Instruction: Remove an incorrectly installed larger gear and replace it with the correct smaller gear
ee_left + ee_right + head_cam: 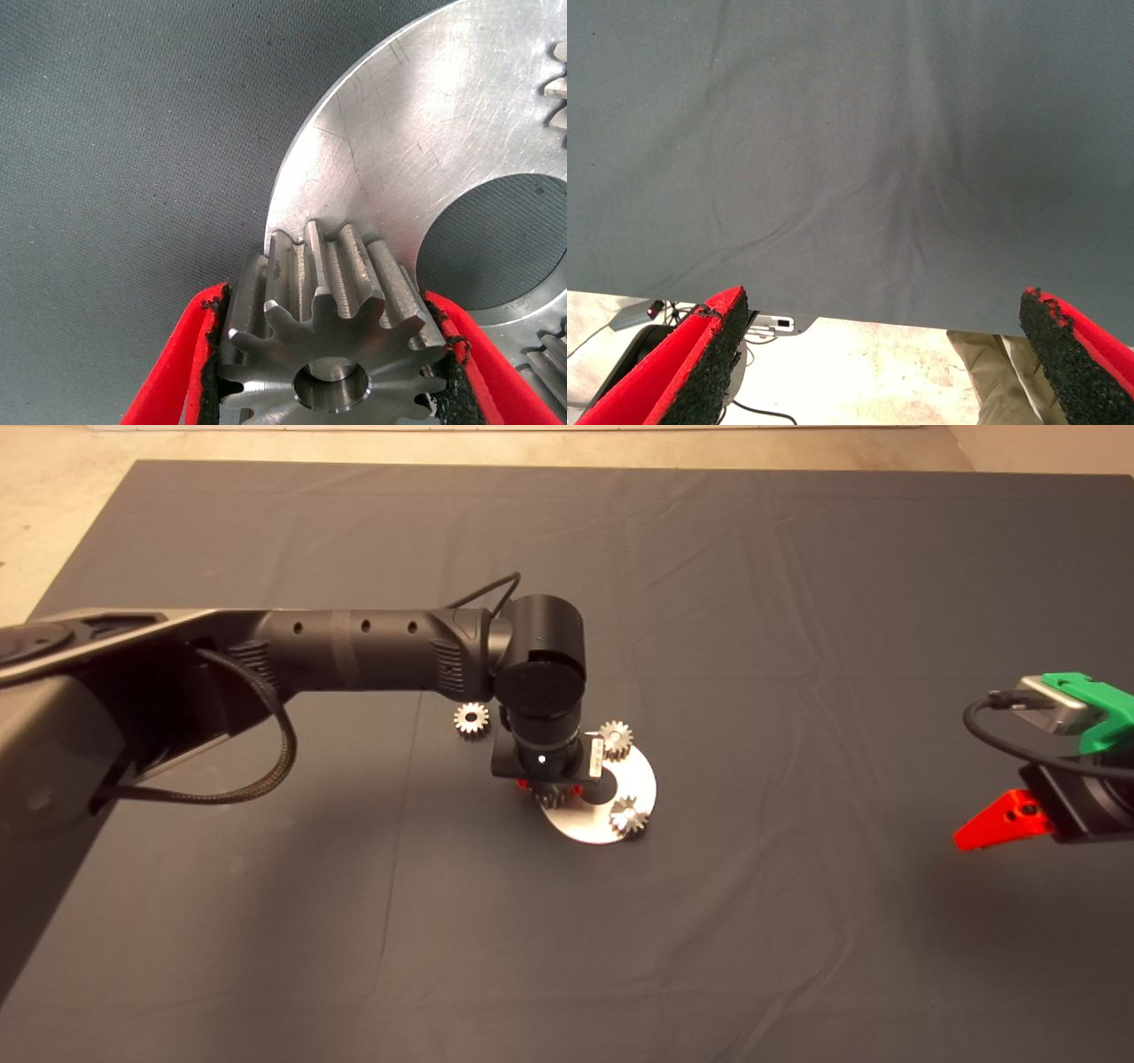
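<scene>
The left gripper point(326, 305) hangs straight down over the near-left rim of the plate point(640, 779), a round silvery disc with a wide centre hole, lying on the mat point(797, 602). Its red fingers point(190, 354) are drawn in narrow and clamp a smaller gear point(332, 354) from both sides, the black pads pressed against its blunt teeth. This gear sits at the plate's edge, partly overhanging the mat, and something silvery fills its bore; whether it rests on the plate or is raised just above it cannot be told. Two more short-toothed gears stand on the plate, one point(615, 740) at its far rim and one point(628, 815) at its near-right rim, on opposite sides of the centre hole. The larger gear point(470, 717), with pointed teeth and a dark centre, lies flat on the mat off the plate, near its far-left side. The right gripper point(881, 297) waits well apart from the plate on its right, fingers spread wide with nothing between them
</scene>
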`<state>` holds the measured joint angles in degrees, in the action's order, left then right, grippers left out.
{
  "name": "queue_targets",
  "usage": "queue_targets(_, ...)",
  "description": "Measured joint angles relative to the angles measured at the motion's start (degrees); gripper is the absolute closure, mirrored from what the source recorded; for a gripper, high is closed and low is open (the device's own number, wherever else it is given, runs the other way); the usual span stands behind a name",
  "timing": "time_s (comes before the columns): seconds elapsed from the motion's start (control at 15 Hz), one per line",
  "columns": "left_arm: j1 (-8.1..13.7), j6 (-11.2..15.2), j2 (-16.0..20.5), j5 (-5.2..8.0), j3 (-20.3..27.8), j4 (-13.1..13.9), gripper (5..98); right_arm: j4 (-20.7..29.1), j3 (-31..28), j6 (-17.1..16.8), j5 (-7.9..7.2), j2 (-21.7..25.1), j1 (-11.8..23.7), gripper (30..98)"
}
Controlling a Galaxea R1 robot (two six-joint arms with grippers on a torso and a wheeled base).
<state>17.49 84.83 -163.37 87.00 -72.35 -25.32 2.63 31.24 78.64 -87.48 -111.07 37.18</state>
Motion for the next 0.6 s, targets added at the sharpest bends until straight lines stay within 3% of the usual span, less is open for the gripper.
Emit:
queue_targets(0.2,0.5,0.0,0.0,-0.05,0.0,1.3,59.7,0.0,0.0,0.0,0.0,0.0,0.0,47.2)
queue_targets(0.4,3.8,0.0,0.0,0.04,0.0,5.5,59.7,0.0,0.1,0.0,0.02,0.0,0.0,47.2)
queue_targets(0.6,5.8,-0.1,0.0,0.06,0.0,7.3,59.5,0.0,0.1,0.0,0.0,0.0,0.0,47.2)
